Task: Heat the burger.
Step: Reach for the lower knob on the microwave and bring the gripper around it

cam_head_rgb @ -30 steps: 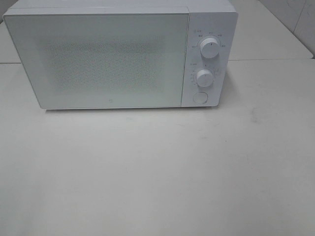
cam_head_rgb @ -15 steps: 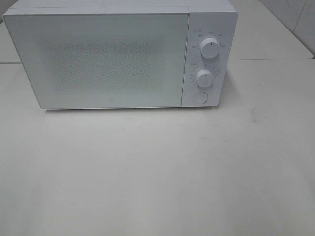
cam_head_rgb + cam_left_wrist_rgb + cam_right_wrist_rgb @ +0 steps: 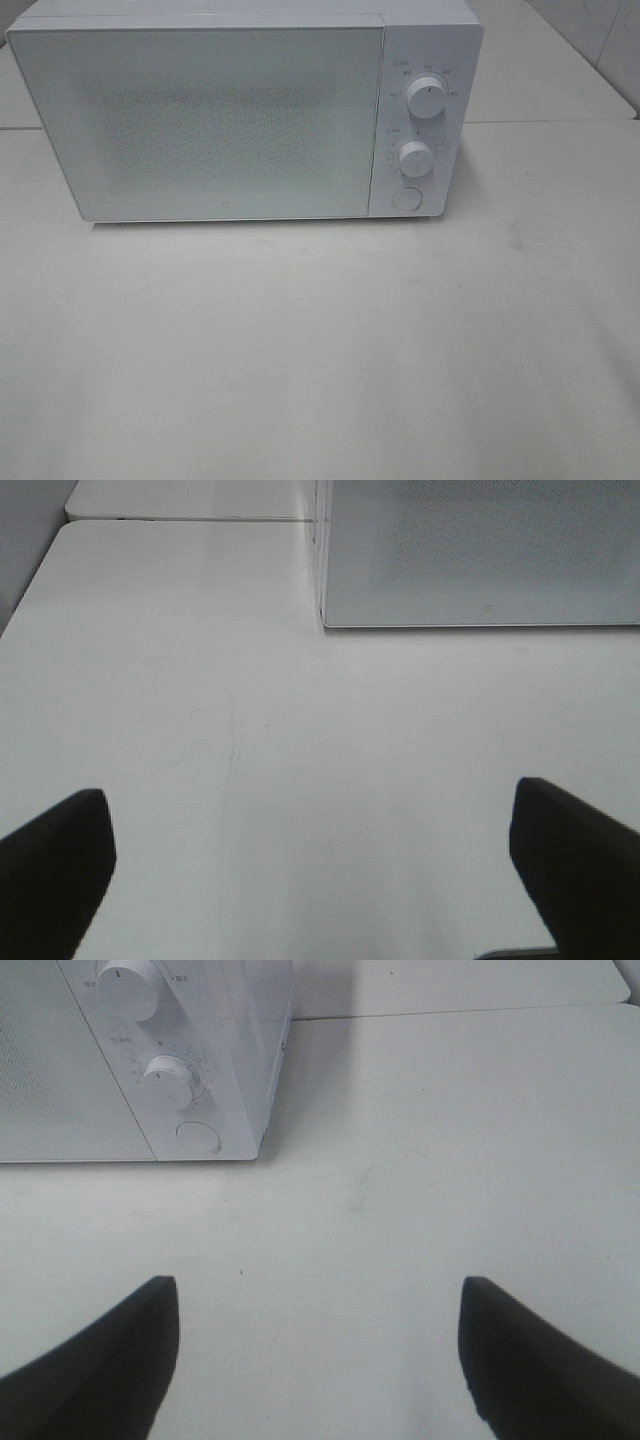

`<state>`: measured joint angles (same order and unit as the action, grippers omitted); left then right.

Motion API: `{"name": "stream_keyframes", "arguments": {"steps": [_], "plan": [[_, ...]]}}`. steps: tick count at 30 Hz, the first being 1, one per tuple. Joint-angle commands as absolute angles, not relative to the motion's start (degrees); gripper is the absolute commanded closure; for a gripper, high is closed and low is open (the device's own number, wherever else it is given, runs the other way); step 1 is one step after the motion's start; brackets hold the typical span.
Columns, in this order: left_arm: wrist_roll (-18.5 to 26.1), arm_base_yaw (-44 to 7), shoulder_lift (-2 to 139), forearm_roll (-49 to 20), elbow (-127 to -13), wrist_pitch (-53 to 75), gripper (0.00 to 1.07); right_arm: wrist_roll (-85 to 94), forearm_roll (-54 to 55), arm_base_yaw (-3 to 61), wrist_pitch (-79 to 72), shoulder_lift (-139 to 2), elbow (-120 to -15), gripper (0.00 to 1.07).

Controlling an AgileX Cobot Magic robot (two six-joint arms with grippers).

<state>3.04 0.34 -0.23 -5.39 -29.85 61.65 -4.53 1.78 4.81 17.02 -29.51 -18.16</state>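
White box-shaped microwave oven [image 3: 230, 120] stands on the off-white tabletop [image 3: 320, 350] with its door closed. On the panel right of the door sit the upper round knob [image 3: 427, 99], the lower round knob [image 3: 415, 158] and a round button [image 3: 406, 197]. The left gripper [image 3: 315, 880] hovers in front of the microwave's door-side corner, jaws spread wide, grasping nothing. The right gripper [image 3: 318, 1360] hovers in front of the knob panel, jaws apart and empty. The burger shows in no view, so its position, heading and long axis cannot be told.

High camera looks down on a white microwave [image 3: 245, 110], fairly near. Wrist cameras, low over the table [image 3: 250, 730], face the microwave's left and right front corners; all share its door [image 3: 200, 125].
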Motion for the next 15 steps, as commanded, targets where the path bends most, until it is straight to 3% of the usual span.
{"name": "stream_keyframes", "arguments": {"steps": [1, 15], "plan": [[2.69, 0.52, -0.57, -5.33, -29.97, 61.31, 0.06, -5.27, 1.83, 4.47, 11.75, -32.31, -17.82, 0.32], [2.69, 0.52, -0.57, -5.33, -29.97, 61.31, 0.06, -6.99, 1.6, 4.47, -8.54, -47.73, -17.82, 0.32]]}}
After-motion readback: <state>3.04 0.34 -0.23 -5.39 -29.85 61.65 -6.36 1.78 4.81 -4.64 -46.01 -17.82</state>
